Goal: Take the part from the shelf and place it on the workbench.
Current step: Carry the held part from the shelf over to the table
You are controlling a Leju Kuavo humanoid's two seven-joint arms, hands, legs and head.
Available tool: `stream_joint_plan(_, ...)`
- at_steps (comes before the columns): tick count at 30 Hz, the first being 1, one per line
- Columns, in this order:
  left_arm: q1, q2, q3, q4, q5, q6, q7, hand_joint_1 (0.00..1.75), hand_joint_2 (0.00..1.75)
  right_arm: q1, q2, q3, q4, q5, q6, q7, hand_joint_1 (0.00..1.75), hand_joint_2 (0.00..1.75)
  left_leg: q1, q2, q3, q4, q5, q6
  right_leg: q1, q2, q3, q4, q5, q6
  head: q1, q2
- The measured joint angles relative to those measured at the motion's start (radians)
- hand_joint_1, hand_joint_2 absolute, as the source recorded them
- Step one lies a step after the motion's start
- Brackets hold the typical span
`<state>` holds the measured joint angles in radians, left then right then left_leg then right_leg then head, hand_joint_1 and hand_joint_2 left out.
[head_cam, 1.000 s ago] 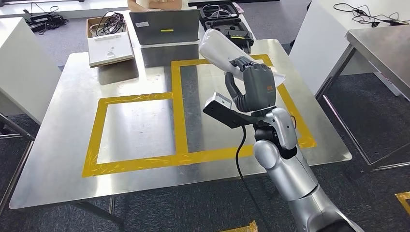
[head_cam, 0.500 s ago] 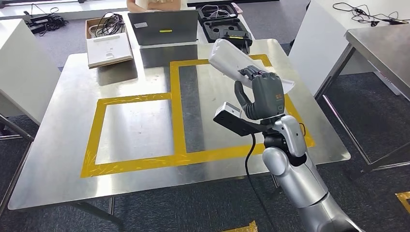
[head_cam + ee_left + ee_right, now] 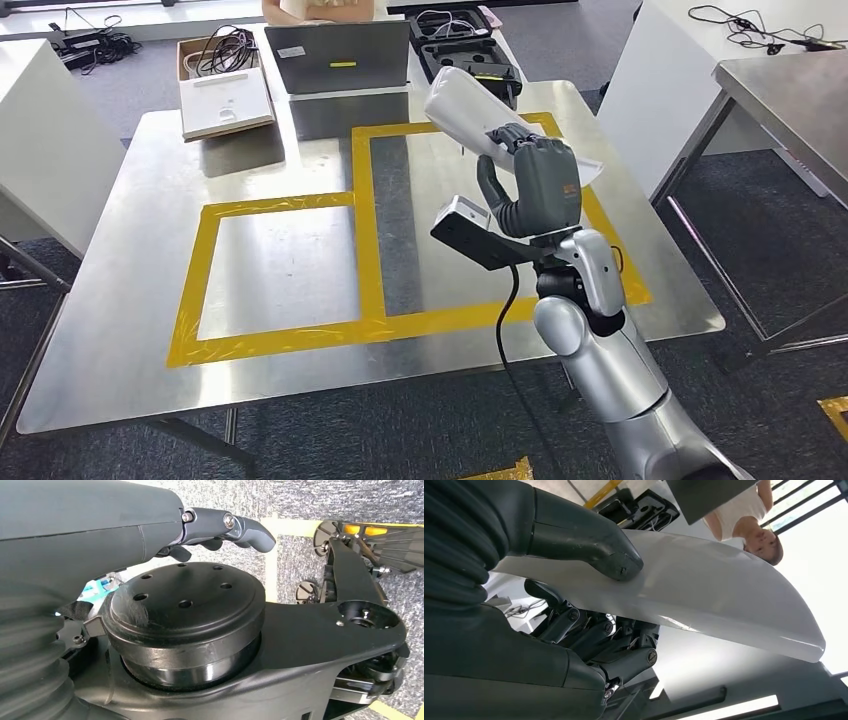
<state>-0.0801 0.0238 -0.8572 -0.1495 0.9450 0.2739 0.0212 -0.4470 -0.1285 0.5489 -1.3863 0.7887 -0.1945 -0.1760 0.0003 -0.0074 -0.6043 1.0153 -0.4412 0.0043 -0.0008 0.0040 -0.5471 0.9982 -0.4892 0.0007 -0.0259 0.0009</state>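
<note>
The right hand (image 3: pixel 535 185) grips the long white curved plastic part (image 3: pixel 470 112), thumb on one face and fingers under the other, holding it above the steel counter (image 3: pixel 120 300) over the yellow tape rectangle (image 3: pixel 365 220). An orange mark on the hand is unreadable. The left hand (image 3: pixel 220 527) hangs with fingers open, holding nothing.

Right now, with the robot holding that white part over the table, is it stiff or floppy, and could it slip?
Probably stiff: the white part juts past the right hand without sagging. Likely light, held one-handed. Its glossy surface might slip.
</note>
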Motion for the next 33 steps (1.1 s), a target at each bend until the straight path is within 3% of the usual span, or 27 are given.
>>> stream_joint_plan(12,0.000,0.004,0.000,0.000,0.012,0.000,0.001,0.00,1.75,-0.045,0.027,0.005,0.023,-0.001,0.025,-0.010,1.75,1.75,-0.007,-0.001,0.000,0.004,-0.003,0.005,-0.008,0.000,0.001,-0.001,-0.001,0.008,0.000,0.000)
stream_joint_plan(18,-0.001,0.007,0.000,0.000,0.015,0.000,0.000,0.00,1.75,-0.066,0.029,0.007,0.034,-0.002,0.026,-0.014,1.75,1.75,-0.004,0.001,0.009,-0.008,-0.005,0.024,-0.011,0.000,-0.004,0.016,-0.015,0.025,0.000,0.000)
stream_joint_plan(20,-0.003,0.007,0.000,-0.001,0.016,0.000,0.000,0.00,1.75,-0.072,0.030,0.009,0.037,-0.004,0.026,-0.018,1.75,1.75,0.000,0.003,0.017,-0.015,-0.004,0.031,-0.012,-0.001,-0.055,0.114,-0.058,0.030,0.001,0.000)
stream_joint_plan(22,-0.004,0.007,0.000,0.000,0.017,0.000,-0.001,0.00,1.75,-0.073,0.030,0.012,0.042,-0.005,0.025,-0.019,1.75,1.75,0.001,0.003,0.019,-0.013,-0.009,0.033,-0.014,-0.001,-0.137,0.255,-0.109,0.035,0.001,0.000)
stream_joint_plan(23,-0.004,0.007,0.000,0.000,0.017,0.000,-0.001,0.00,1.75,-0.072,0.030,0.013,0.045,-0.005,0.025,-0.020,1.75,1.75,0.001,0.003,0.020,-0.011,-0.012,0.032,-0.015,-0.001,-0.166,0.297,-0.114,0.036,0.001,0.000)
stream_joint_plan(24,-0.004,0.007,0.000,0.000,0.017,0.000,-0.001,0.00,1.75,-0.070,0.030,0.014,0.047,-0.006,0.025,-0.020,1.75,1.75,0.002,0.002,0.022,-0.008,-0.016,0.030,-0.016,-0.001,-0.178,0.302,-0.100,0.036,0.001,0.000)
stream_joint_plan(25,-0.003,0.007,0.000,0.000,0.018,0.000,-0.001,0.00,1.75,-0.069,0.030,0.015,0.049,-0.006,0.024,-0.021,1.75,1.75,0.004,0.001,0.025,-0.004,-0.021,0.027,-0.018,-0.001,-0.170,0.269,-0.068,0.036,0.001,0.000)
stream_joint_plan(26,-0.003,0.007,0.000,-0.001,0.018,0.000,-0.002,0.00,1.75,-0.069,0.030,0.016,0.049,-0.007,0.024,-0.022,1.75,1.75,0.006,0.000,0.028,0.001,-0.027,0.022,-0.019,-0.002,-0.143,0.201,-0.025,0.036,0.001,0.000)
stream_joint_plan(28,-0.003,0.007,0.000,0.000,0.018,0.000,-0.002,0.00,1.75,-0.068,0.030,0.017,0.050,-0.007,0.023,-0.023,1.75,1.75,0.008,-0.002,0.032,0.012,-0.041,0.008,-0.018,-0.001,-0.089,0.079,0.025,0.032,0.001,0.000)
stream_joint_plan(29,-0.003,0.008,0.000,0.000,0.018,0.000,-0.002,0.00,1.75,-0.067,0.030,0.018,0.050,-0.008,0.023,-0.024,1.75,1.75,0.008,-0.003,0.033,0.016,-0.046,0.001,-0.016,0.000,-0.074,0.048,0.032,0.027,0.001,0.000)
stream_joint_plan(33,-0.003,0.010,0.000,0.000,0.018,0.000,-0.004,0.00,1.75,-0.064,0.030,0.021,0.051,-0.010,0.023,-0.023,1.75,1.75,0.008,-0.002,0.035,0.016,-0.054,-0.025,-0.012,0.005,-0.066,0.038,0.027,-0.003,0.001,0.000)
